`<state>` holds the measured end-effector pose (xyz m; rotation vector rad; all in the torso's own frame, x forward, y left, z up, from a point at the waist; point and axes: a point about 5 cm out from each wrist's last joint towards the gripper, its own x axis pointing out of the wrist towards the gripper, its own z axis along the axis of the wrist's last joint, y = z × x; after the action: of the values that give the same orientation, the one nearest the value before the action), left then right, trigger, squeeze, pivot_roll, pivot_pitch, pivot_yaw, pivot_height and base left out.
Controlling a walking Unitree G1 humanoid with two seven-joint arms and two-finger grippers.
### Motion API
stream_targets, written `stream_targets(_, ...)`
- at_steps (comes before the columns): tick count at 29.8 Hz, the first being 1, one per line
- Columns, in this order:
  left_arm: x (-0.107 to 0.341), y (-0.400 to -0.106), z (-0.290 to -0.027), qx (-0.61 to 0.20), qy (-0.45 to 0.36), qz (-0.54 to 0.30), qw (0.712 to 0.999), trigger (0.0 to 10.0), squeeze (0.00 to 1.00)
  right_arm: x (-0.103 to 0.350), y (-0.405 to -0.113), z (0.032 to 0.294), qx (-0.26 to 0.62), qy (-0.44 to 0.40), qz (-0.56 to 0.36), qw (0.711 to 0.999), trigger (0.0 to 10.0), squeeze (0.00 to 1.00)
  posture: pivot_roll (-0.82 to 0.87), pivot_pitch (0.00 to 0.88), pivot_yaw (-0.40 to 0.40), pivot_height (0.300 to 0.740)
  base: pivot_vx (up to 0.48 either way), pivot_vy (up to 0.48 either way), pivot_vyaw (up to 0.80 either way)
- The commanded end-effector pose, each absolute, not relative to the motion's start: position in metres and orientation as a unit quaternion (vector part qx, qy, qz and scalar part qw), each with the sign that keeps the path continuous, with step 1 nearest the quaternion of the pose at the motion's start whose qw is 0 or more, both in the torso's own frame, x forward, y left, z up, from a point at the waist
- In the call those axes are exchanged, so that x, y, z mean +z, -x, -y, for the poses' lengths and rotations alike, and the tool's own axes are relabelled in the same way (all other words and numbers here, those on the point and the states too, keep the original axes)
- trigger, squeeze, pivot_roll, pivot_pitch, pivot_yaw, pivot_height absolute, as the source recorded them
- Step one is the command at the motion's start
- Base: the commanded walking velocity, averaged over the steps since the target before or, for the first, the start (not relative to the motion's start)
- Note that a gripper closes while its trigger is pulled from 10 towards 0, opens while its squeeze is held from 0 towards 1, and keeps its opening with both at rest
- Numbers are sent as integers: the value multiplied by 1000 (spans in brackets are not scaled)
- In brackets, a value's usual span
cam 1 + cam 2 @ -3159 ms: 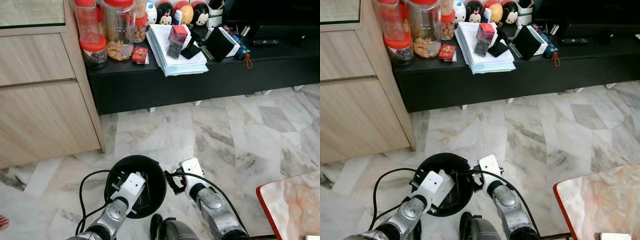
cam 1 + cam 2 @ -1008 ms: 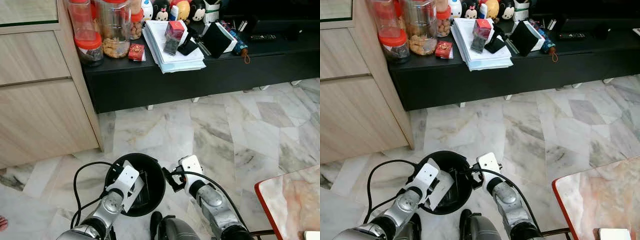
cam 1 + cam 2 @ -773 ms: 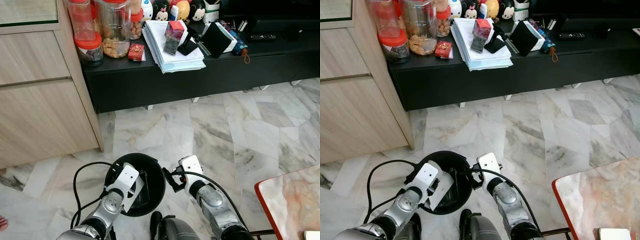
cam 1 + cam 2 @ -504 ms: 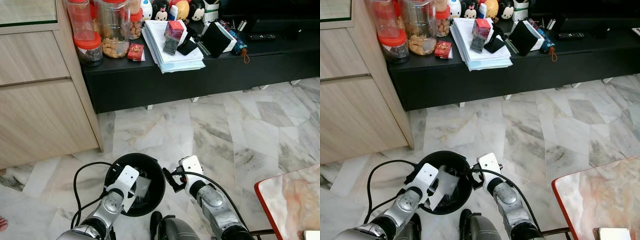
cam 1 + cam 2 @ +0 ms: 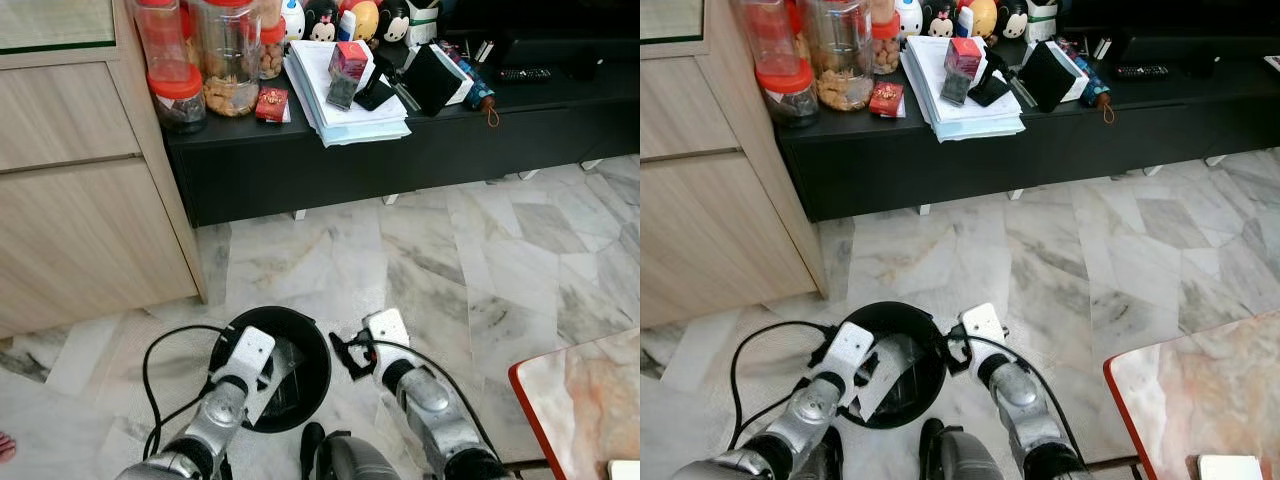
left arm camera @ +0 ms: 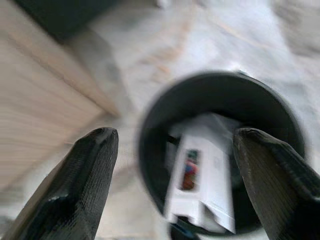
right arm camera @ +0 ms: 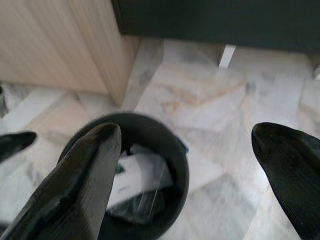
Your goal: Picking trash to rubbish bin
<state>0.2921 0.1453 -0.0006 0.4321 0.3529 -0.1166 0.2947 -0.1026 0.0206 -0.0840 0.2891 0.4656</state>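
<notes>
The left gripper (image 6: 172, 165) is spread wide and holds nothing, poised directly over the black rubbish bin (image 6: 280, 117). Below its fingers (image 6: 75, 185), white paper trash (image 6: 205, 175) lies inside the bin. The right gripper (image 7: 185, 165) is likewise splayed and empty, just beside the bin's rim, above the marble floor (image 5: 1060, 250).

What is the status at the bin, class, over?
Left pincer open above black bin. Right pincer open beside its rim. White wrapper lies inside bin. Nothing blocking.
</notes>
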Motion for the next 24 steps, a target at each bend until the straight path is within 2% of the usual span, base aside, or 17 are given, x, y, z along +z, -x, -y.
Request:
stream_targets(1, -4, -287, -152, -28, -206, -171, 963, 10000, 0, 19, -293, 108, 224, 33, -140, 964, 10000, 0, 14, 228, -171, 740, 0, 0, 0)
stream_targets(4, 12, -295, -174, 37, -188, -124, 974, 10000, 0, 35, -300, 103, 232, 24, -96, 968, 10000, 0, 44, 199, -160, 740, 0, 0, 0)
stream_targets(5, 12, -295, -174, 37, -188, -124, 974, 10000, 0, 35, -300, 103, 232, 24, -96, 968, 10000, 0, 44, 199, -160, 740, 0, 0, 0)
stream_targets(6, 24, -301, -177, 38, -180, -87, 979, 10000, 0, 46, -306, 101, 236, 20, -68, 969, 10000, 0, 57, 185, -155, 740, 0, 0, 0)
stream_targets(12, 58, -316, -174, 23, -188, 16, 982, 10000, 0, 71, -321, 100, 233, 24, -14, 972, 10000, 0, 115, 105, -132, 740, 0, 0, 0)
stream_targets(18, 78, -326, -175, 34, -175, 55, 983, 10000, 0, 94, -333, 104, 204, 17, 35, 978, 10000, 0, 119, 55, -116, 740, 0, 0, 0)
stream_targets(24, 109, -344, -153, 15, -143, 113, 983, 10000, 0, 131, -351, 122, 145, 17, 100, 984, 10000, 0, 108, 9, -123, 740, 0, 0, 0)
